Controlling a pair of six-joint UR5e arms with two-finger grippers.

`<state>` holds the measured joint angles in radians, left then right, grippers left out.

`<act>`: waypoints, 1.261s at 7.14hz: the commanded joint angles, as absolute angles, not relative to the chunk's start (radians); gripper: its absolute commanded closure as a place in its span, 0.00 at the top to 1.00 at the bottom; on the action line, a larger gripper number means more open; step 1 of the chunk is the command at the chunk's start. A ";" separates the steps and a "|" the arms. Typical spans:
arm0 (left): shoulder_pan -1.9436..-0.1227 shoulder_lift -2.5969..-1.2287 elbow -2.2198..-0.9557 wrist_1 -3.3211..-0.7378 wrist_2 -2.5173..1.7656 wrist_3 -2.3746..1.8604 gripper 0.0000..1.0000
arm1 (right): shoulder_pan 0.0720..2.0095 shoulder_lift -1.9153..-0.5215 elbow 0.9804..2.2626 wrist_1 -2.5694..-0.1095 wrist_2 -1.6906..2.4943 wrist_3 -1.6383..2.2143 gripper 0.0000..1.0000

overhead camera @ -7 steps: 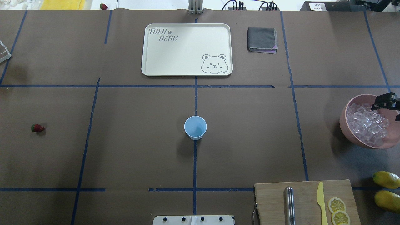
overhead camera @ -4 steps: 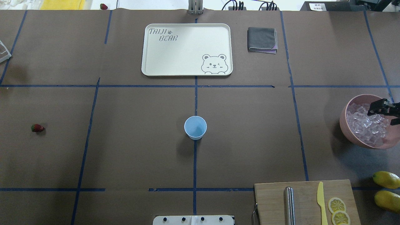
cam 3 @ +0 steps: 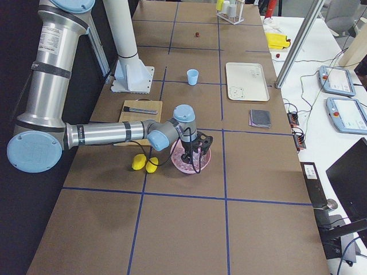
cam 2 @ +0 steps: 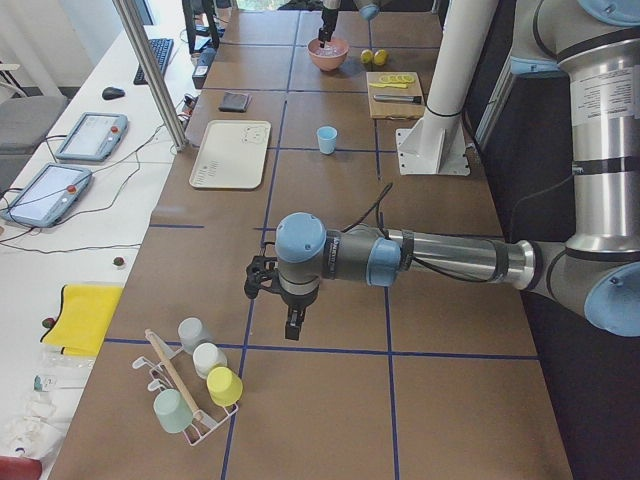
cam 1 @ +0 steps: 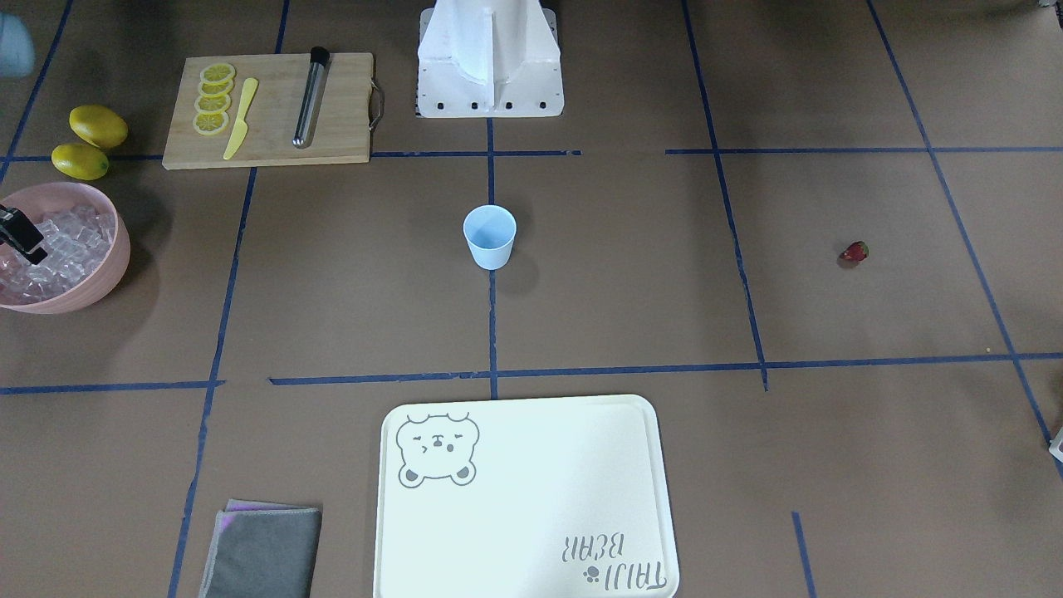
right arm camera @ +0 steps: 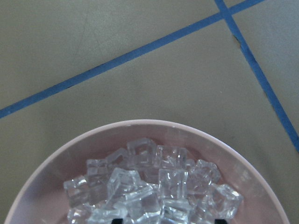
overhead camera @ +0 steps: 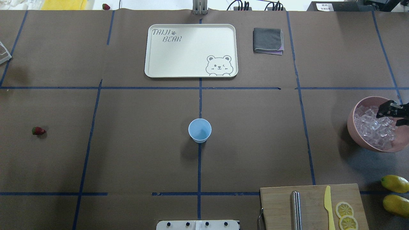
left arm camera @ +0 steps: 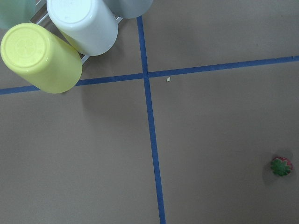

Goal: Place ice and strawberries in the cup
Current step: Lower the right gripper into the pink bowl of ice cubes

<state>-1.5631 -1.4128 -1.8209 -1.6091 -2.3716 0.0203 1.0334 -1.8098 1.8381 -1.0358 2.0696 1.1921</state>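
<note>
The pale blue cup stands upright mid-table, also in the front view. The ice is a heap of clear cubes in a pink bowl at the far right. My right gripper hangs over the bowl's far side, just above the cubes, its fingers apart. The right wrist view shows ice close below. The strawberry lies alone on the table at the far left, also in the left wrist view. My left gripper points down near it; I cannot tell if it is open.
A cream tray and a folded grey cloth lie at the back. A cutting board with a yellow knife, a metal tube and lemon slices is front right, two lemons beside it. A rack of cups stands past the strawberry.
My right gripper has moved a little left and down over the bowl, closer to the ice. The cup and strawberry have not moved.
</note>
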 commanded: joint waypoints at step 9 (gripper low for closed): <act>-1.563 -1.413 -1.824 -1.609 -2.372 0.020 1.00 | 1.006 -1.806 1.836 -1.043 2.036 1.189 0.18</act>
<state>-1.5631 -1.4128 -1.8239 -1.6091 -2.3715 0.0199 1.0066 -1.8066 1.8362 -1.0432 2.0356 1.1914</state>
